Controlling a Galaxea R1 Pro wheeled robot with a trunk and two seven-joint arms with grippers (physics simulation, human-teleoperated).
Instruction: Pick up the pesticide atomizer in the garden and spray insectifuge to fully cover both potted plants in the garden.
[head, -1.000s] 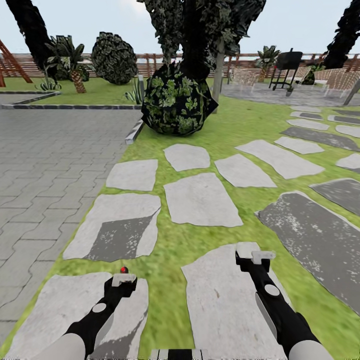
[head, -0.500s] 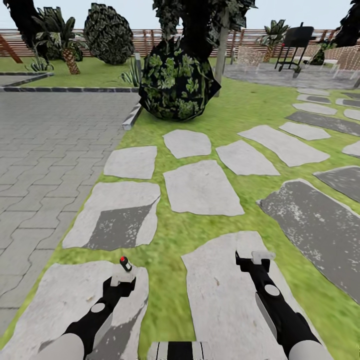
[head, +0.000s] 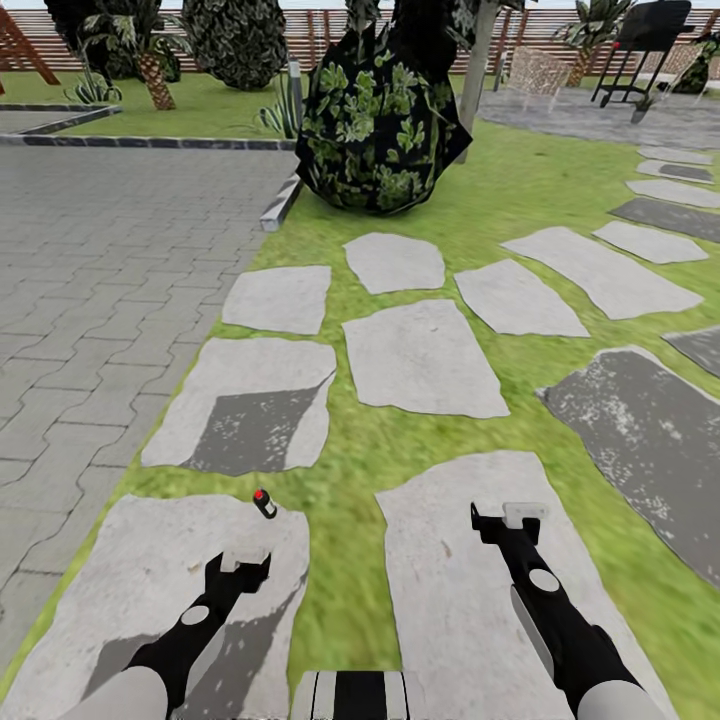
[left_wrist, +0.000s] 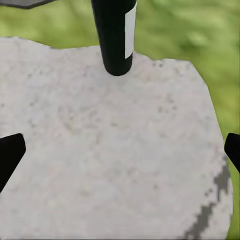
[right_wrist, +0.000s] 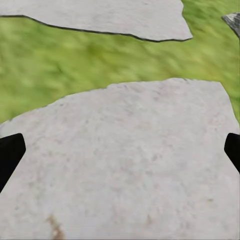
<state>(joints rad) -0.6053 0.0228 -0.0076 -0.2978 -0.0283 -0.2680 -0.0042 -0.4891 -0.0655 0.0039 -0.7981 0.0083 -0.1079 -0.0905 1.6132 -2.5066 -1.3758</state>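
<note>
Two black grippers reach up from the bottom edge of the head view over pale stepping stones set in green lawn; the left gripper sits at lower left above a large grey stone, the right gripper at lower right above another slab; both are spread, each wrist view showing its dark fingertips far apart at the frame's side edges with bare stone between them; neither pinches anything. The pesticide atomizer stands on the far edge of the left stone, just beyond the left gripper and apart from it, its red top leaning toward the upper left of the head view; in the left wrist view its dark body with a white label rises at top centre, base resting on the stone close to the grass. Above centre of the head view a big dark round bush sits on the lawn; grey paving fills the left; a brown slatted fence runs along the top, with a black grill at the upper right on a stone patio.
</note>
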